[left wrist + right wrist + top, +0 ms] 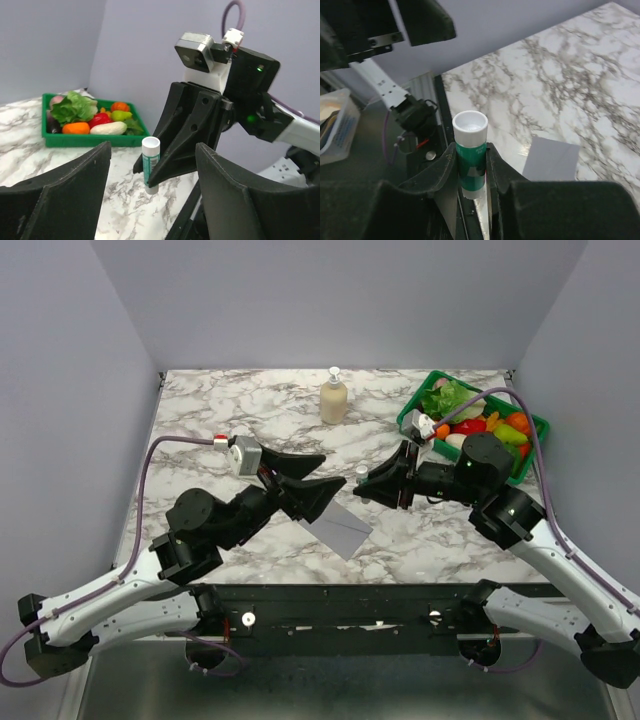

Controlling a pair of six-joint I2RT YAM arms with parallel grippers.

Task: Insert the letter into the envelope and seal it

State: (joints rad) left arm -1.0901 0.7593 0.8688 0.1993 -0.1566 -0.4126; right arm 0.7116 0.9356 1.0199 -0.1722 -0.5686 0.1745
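The grey envelope (345, 530) lies flat on the marble table, just in front of both grippers; its corner also shows in the right wrist view (552, 160). The letter is out of view. My right gripper (362, 485) (471, 157) is shut on an upright green-and-white glue stick (361, 472) (470, 150), held above the table. My left gripper (327, 472) (152, 150) faces it with its jaws wide apart and nothing between them. Seen from the left wrist, the glue stick (150, 162) stands a little beyond those open fingers.
A green basket (412, 405) (95, 141) of toy vegetables sits at the back right, close behind the right arm. A beige pump bottle (333, 398) stands at the back centre. The table's near edge runs just below the envelope.
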